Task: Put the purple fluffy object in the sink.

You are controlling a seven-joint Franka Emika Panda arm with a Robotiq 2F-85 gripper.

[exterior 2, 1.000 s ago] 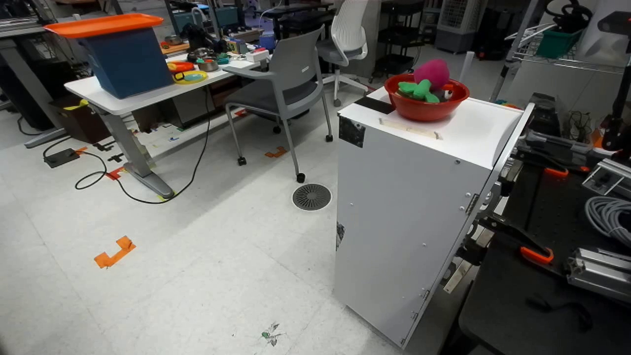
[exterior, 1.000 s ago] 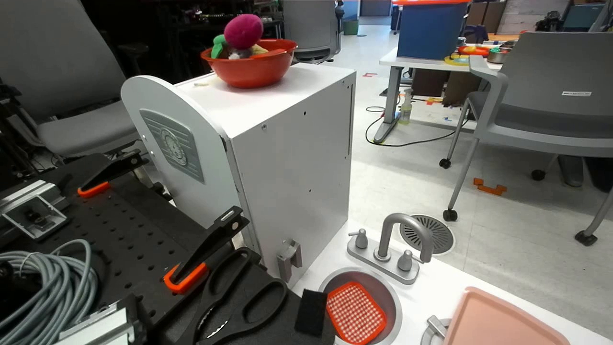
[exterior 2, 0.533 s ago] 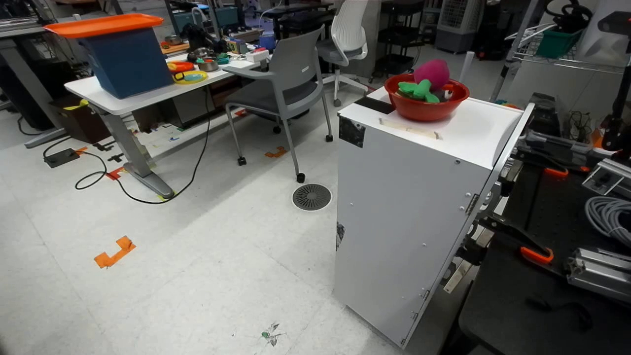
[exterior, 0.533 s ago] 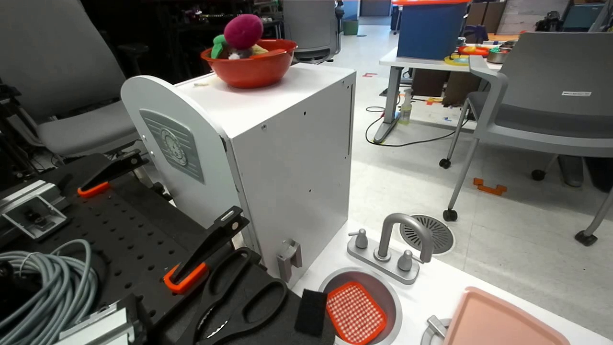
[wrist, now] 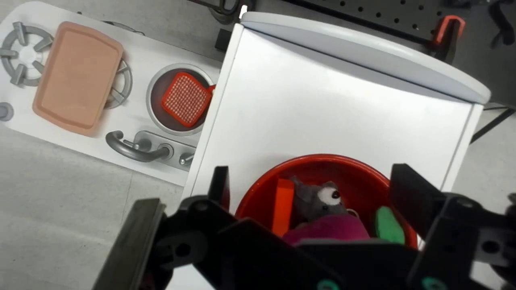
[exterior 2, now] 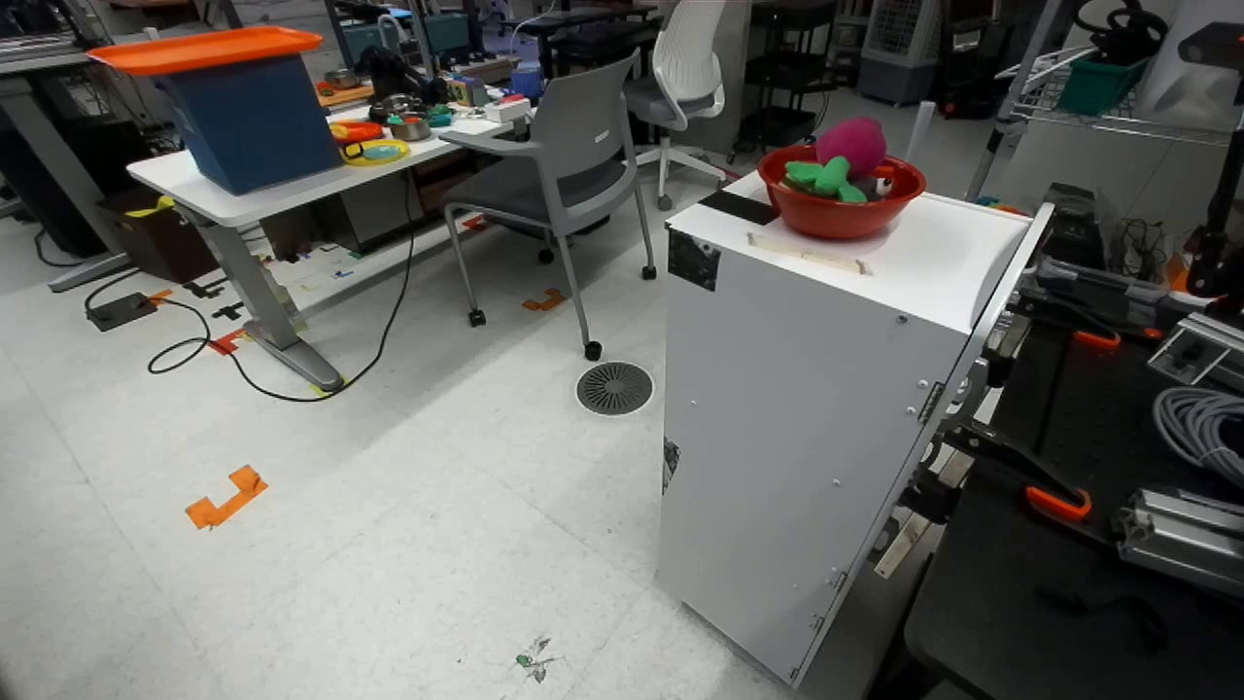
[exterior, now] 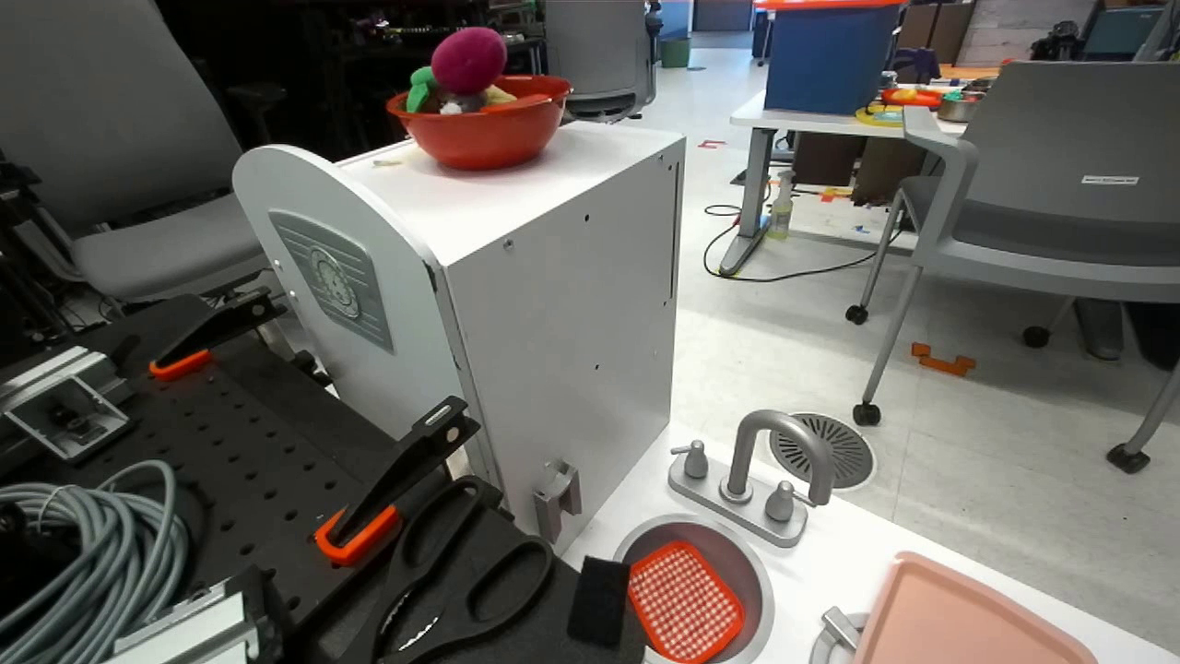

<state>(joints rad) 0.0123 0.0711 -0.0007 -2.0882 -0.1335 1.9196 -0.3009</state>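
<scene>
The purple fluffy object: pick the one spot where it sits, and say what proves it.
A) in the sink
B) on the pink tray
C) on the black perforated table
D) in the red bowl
D: in both exterior views the purple fluffy object rises above the rim of the red bowl, and the wrist view shows part of it inside, the rest hidden by the end effector.

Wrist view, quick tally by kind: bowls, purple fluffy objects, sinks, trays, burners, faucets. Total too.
Red bowl: 1
Purple fluffy object, partly hidden: 1
Sink: 1
Pink tray: 1
Burners, one partly covered: 2
Faucet: 1
Total: 7
</scene>
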